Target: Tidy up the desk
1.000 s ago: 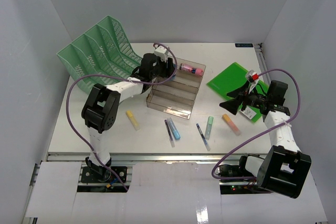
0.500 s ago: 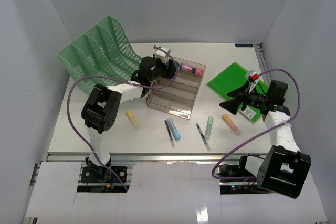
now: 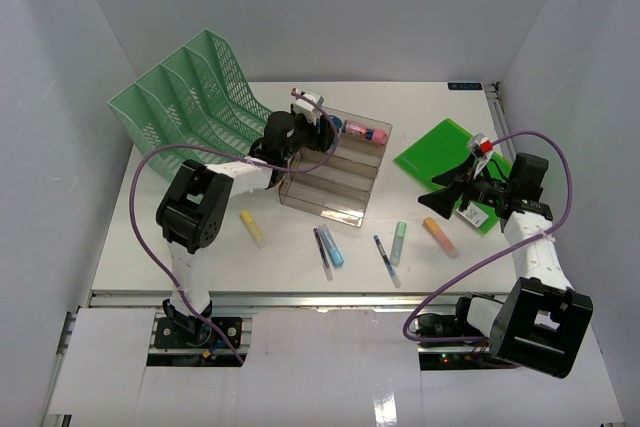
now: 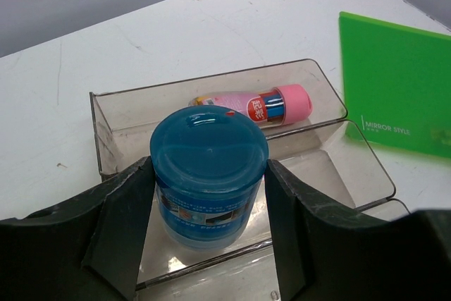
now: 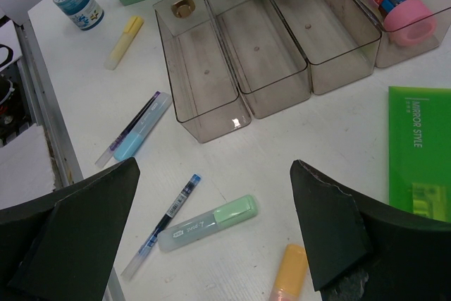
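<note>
I'm stowing the blue jar (image 4: 209,174) in the smoky tray (image 4: 331,107) standing on the desk (image 4: 176,33), in the tier beside the pink tube (image 4: 257,106). My left claw (image 4: 209,199) clamps the jar on 2 sides. Next, I reckon: lower it, let go, lift straight out. My right claw (image 5: 215,174) hangs spread wide and empty over the loose pens (image 5: 161,225).

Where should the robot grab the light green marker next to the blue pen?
Around the middle of its barrel, from straight above. The light green marker lies flat on the desk, long and slim, so a pinch fits across its narrow width. The blue pen lies close beside one end, so stay mid-barrel.
</note>
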You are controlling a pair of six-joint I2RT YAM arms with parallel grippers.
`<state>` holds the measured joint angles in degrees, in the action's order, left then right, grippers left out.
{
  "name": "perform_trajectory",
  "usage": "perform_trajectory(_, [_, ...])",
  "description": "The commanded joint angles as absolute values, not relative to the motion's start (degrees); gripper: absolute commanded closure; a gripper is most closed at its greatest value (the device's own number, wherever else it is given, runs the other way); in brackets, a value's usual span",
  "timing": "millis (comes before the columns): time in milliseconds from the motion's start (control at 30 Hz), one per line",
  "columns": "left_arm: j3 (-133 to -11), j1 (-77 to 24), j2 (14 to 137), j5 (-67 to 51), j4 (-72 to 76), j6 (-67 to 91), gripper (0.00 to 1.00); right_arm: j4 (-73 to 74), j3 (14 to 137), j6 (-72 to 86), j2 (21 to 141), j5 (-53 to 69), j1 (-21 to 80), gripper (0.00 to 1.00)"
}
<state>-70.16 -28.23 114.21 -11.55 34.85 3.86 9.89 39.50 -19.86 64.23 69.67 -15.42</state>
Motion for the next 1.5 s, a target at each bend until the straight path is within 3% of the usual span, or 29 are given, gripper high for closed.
perform_trajectory(0, [-69.28,-27.95,112.52,-11.57,38.37,3.28,0.24,8.17,39.02,-19.6,64.19,71.19,-15.82,0.06])
perform_trajectory(67, [-69.03,-27.95,112.13,-10.7,37.97,3.32,0.13,8.24,39.02,-19.6,64.16,71.12,-15.82,0.06])
perform_trajectory(200, [-69.03,-27.95,110.75,-9.23,36.06,3.78,0.02,8.26,39.11,-19.77,64.16,71.28,-15.86,0.06])
perform_trajectory(433, [-71.3,-27.95,105.48,-8.19,26.37,5.53,0.02,9.56,39.65,-20.53,63.68,71.46,-15.82,0.06])
perform_trajectory(600, [-71.68,-27.79,94.84,-4.78,5.68,14.6,0.02,11.8,40.5,-22.6,62.93,71.48,-15.64,0.06])
perform_trajectory(900, [-49.72,-20.59,62.13,-0.95,-23.28,31.88,0.02,13.66,41.48,-23.16,62.29,71.19,-14.07,0.06])
perform_trajectory(1067, [-44.34,-14.79,48.52,5.23,-36.14,39.5,0.02,13.8,41.69,-23.12,61.94,71.05,-13.59,0.06])
perform_trajectory(1467, [-49.75,-11.04,52.11,20.84,-67.18,63.99,0.03,13.8,41.75,-23.07,61.39,71.15,-13.45,0.06])
